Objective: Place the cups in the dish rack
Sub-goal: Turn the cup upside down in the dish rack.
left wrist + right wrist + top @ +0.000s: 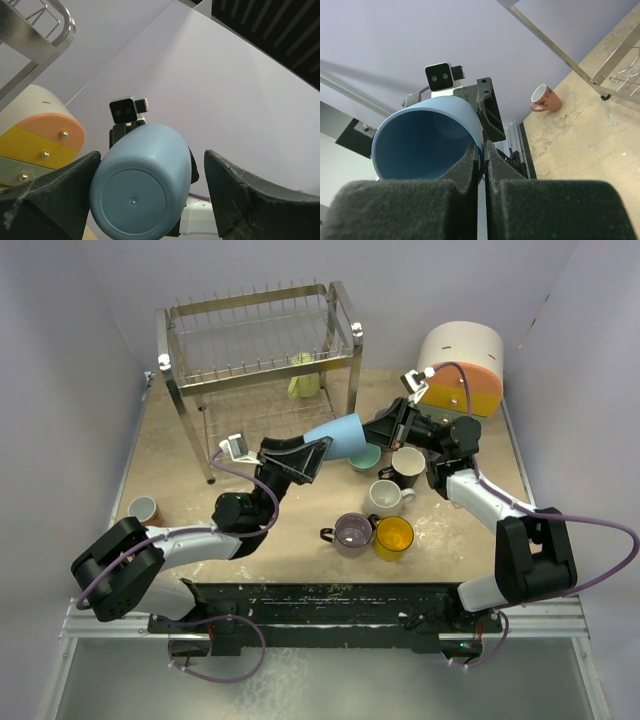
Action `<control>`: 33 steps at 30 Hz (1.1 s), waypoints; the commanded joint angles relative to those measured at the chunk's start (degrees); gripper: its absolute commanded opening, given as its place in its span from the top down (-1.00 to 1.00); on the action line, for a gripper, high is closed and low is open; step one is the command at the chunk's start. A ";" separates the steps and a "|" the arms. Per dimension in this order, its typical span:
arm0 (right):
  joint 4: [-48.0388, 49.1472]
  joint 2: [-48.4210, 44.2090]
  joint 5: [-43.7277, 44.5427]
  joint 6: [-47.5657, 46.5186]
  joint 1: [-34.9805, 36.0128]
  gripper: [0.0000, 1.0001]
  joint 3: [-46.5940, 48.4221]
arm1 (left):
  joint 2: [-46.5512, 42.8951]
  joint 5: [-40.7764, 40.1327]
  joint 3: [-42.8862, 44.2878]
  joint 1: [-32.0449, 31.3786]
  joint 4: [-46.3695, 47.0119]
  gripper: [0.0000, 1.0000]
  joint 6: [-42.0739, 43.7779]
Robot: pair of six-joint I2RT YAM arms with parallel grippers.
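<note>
A sandy surface (300, 550) is seen, with the rack (255, 345) at its far side. One green cup (303, 375) is already set in the rack. Seven more cups are left on the surface: six are bunched near the middle, such as the yellow cup (394, 537), and one (143, 508) is far off to the left.

A blue cup (335, 435) is held on its side in the air, above the surface and in front of the rack. Its rim is pinched by the right tool (482, 150), with one finger inside the wall and one outside. The left tool (150, 190) is spread wide around the flat bottom end. One finger is right against the side and a gap is seen at the other, so no grip is made there yet.

The blue cup looks hard, smooth and shiny, so it is likely to be slippery. It is thought to be light, but it could crack if it is dropped. A rim pinch is a thin hold, and the cup could swing in it. A safer hold is judged to be across the round body near the bottom, where the wall is narrowest.
</note>
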 commanded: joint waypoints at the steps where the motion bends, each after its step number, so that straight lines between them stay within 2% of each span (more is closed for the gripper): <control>1: 3.14 -0.86 1.39 -0.42 0.54 1.00 -0.20 | 0.98 -1.11 2.04 -0.18 7.19 -0.63 -2.22; 4: 2.55 -0.93 1.18 -1.00 0.55 0.96 -0.43 | 1.36 -1.28 2.14 -0.12 7.18 -0.35 -2.45; 7: 1.61 -1.08 0.61 -2.48 0.55 0.87 -0.48 | 1.29 -1.62 1.85 -0.18 7.15 0.05 -2.03; 11: -1.83 -1.52 -1.37 -8.29 0.55 0.60 0.13 | 0.43 -2.29 0.45 -0.10 7.19 0.65 -0.86; 14: -8.33 -2.25 -3.97 -15.00 0.33 0.37 1.50 | -0.85 -3.08 -1.71 0.06 7.17 0.88 0.39; 17: -13.99 -3.36 -5.96 -22.90 -0.03 0.08 2.87 | -2.22 -3.02 -4.46 1.36 6.80 1.00 -0.23; 21: -24.88 -5.67 -6.62 -35.46 -1.05 -0.25 4.07 | -4.50 -0.96 -7.81 5.38 4.15 1.00 -4.89; 24: -32.08 -8.16 -6.32 -44.40 -1.70 -0.41 4.53 | -6.42 0.41 -10.13 7.72 1.97 1.00 -6.64; 29: -42.88 -11.77 -5.59 -60.06 -2.13 -0.46 5.06 | -11.56 2.28 -13.19 10.84 -7.42 1.00 -7.03; 33: -51.32 -12.97 -6.18 -71.39 -3.13 -0.47 7.37 | -18.27 4.17 -13.40 12.28 -24.00 1.00 -4.11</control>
